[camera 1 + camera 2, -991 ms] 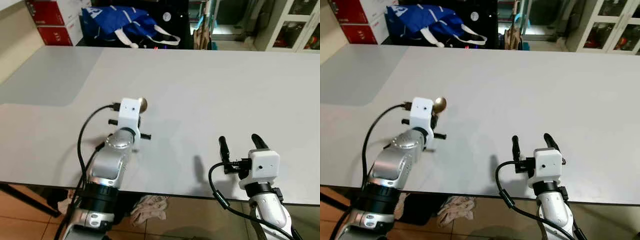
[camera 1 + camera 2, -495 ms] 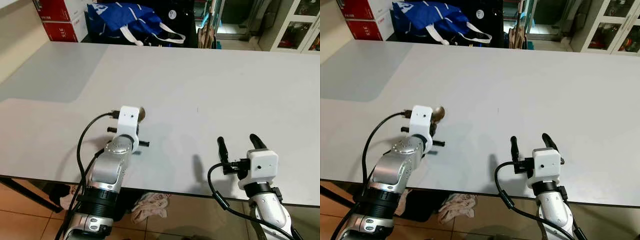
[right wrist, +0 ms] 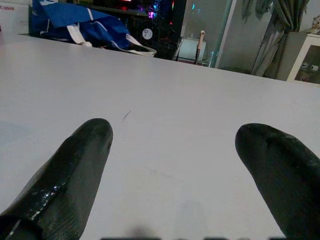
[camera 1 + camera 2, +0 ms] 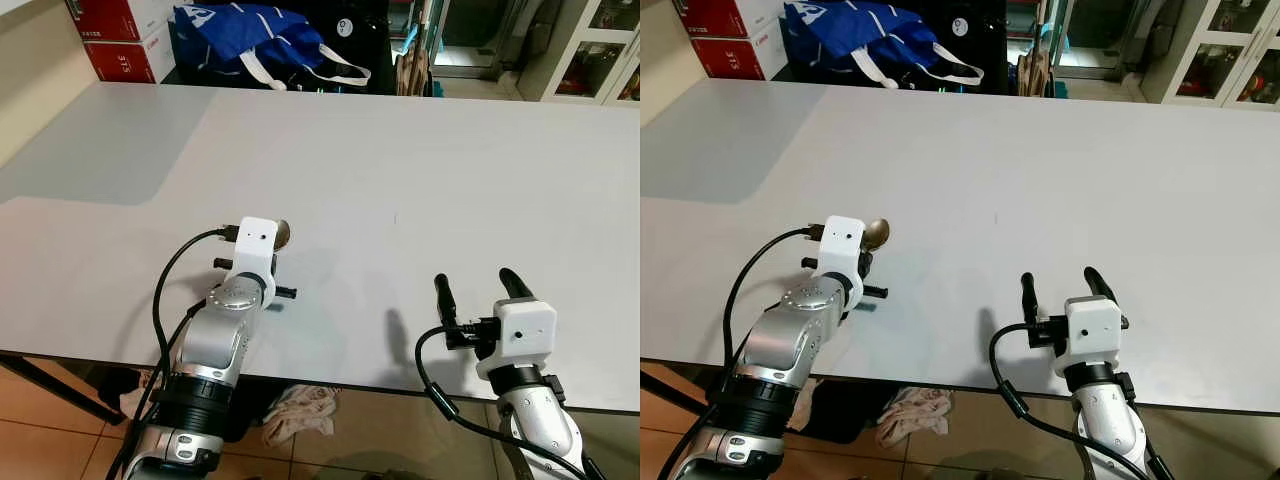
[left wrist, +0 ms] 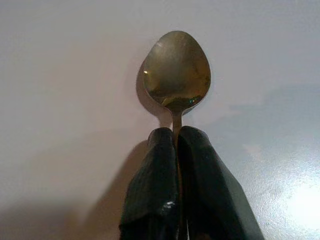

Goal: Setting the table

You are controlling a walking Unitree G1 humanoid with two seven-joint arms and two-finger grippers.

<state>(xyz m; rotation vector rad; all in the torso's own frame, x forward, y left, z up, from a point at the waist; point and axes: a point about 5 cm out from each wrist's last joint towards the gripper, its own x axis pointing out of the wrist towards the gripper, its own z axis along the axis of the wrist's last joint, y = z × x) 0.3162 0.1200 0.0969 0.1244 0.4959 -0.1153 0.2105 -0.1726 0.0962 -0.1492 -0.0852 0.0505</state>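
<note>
Left hand [image 5: 175,137] pinches spoon [image 5: 176,70] by handle, fingers [image 5: 152,175] pressed together around it. Spoon over tabletop [image 4: 420,170] near front-left part, bowl pointing away from robot, long axis running front to back. Right hand [image 4: 478,285] near front edge, fingers spread, holding nothing, well apart from spoon. Blue bag [image 4: 250,40] and red boxes [image 4: 110,40] beyond far edge. Cloth [image 4: 300,410] on floor under tabletop.

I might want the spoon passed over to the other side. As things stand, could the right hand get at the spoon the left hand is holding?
Probably yes. The right hand is open over the table, with bare tabletop between it and the spoon. But the left hand is shut on the handle, leaving mainly the bowl to grasp.
</note>
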